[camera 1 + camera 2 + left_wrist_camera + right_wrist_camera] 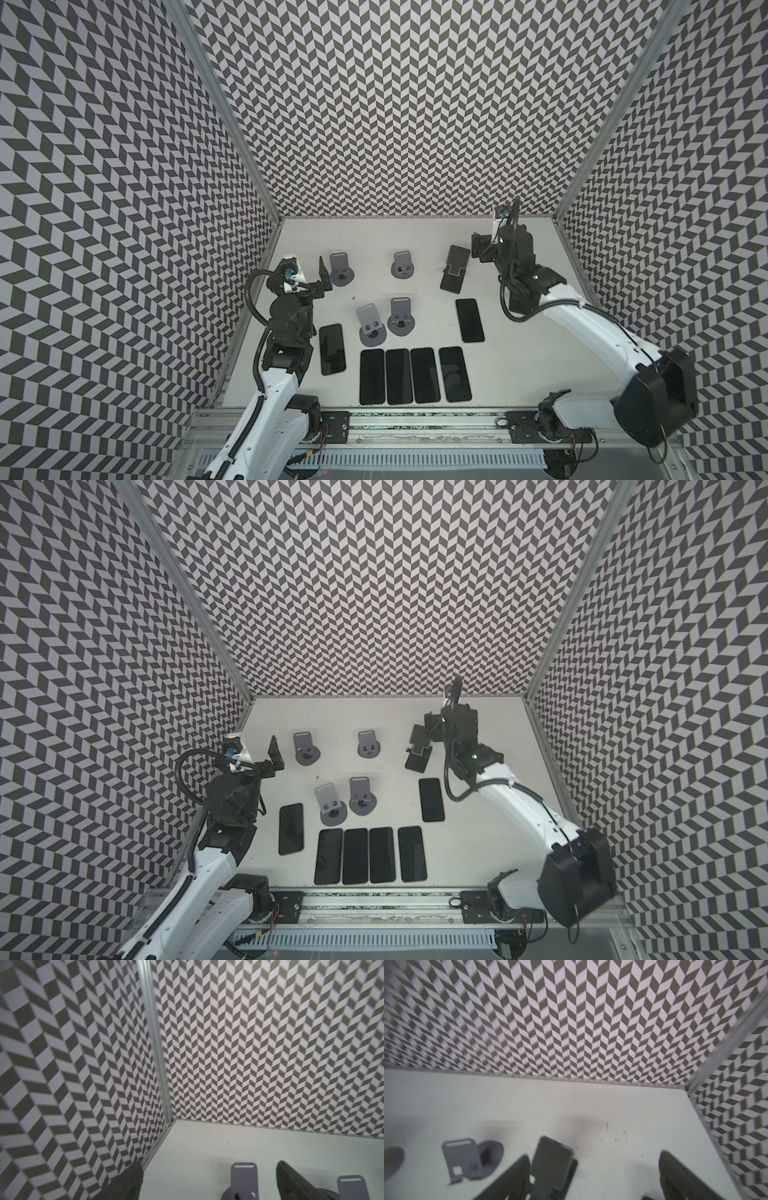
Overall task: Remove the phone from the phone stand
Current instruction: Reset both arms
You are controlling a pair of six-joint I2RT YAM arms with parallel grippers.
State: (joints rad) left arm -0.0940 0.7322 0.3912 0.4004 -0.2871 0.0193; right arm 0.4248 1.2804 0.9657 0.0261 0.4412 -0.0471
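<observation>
Slim black phone on dark plastic stand: probably stiff, slick; right pincer, jaws apart, should clamp its long edges.

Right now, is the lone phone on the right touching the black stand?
Apart. In both top views a strip of bare table shows between the lone phone and the base of the black stand.

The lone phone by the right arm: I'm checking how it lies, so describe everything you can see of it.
The lone phone is a slim black rectangle with rounded corners, its dark glossy face up and unlit. It lies flat on the white table, long side running roughly front to back, in front of the black stand and apart from it. Nothing else touches it.
</observation>
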